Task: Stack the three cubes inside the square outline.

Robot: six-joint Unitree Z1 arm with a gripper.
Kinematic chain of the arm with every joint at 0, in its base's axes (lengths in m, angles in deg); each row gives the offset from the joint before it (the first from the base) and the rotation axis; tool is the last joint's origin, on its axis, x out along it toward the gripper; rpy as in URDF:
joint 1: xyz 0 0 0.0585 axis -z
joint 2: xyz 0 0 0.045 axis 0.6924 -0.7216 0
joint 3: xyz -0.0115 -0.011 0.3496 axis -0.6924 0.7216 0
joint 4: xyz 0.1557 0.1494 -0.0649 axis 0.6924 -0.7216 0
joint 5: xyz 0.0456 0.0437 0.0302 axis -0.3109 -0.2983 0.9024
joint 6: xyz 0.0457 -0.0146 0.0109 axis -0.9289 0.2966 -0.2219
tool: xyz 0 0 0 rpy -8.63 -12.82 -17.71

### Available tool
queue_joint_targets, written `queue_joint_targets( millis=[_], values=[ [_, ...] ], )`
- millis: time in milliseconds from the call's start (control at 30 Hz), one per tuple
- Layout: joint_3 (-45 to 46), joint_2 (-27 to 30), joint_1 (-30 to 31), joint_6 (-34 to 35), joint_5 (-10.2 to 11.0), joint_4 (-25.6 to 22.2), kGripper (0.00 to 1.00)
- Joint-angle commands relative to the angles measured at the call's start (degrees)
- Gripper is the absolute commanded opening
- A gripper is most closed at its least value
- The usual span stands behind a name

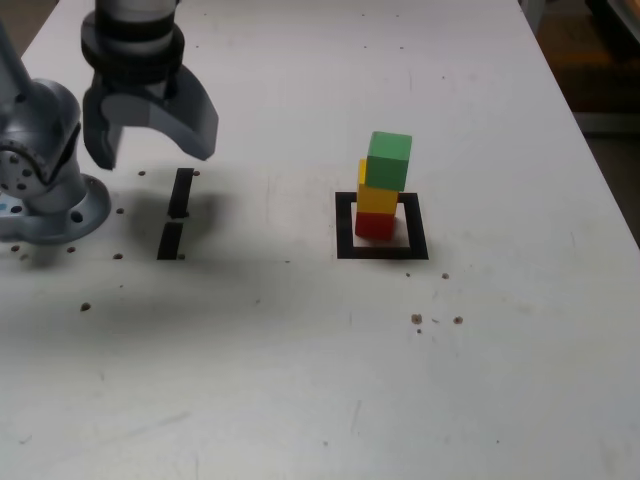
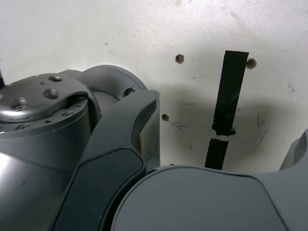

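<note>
**Three cubes stacked in the square, claw open and away**

The three cubes stand as one tower inside the square outline [image 1: 381, 246] on the white table [image 1: 300, 380]. The red cube [image 1: 375, 226] is at the bottom, the yellow cube [image 1: 378, 199] sits on it, and the green cube [image 1: 388, 161] is on top, shifted a little toward the exterior view's right. The tower stands near the middle of the square.

The claw [image 1: 150, 140] hangs well apart from the tower, on the exterior view's left, above two short black tape strips [image 1: 176, 213]. Its jaws are spread wide and hold nothing. The arm base [image 1: 45, 190] is just beside it.
</note>
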Motion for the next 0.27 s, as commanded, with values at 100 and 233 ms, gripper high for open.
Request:
queue_joint_targets(
  millis=[100,233],
  values=[
    [2.3,-1.6,-0.1,-0.7,-1.0,3.1,1.00],
    [3.5,-1.9,-0.1,-1.7,-2.0,4.7,1.00]
  ],
)
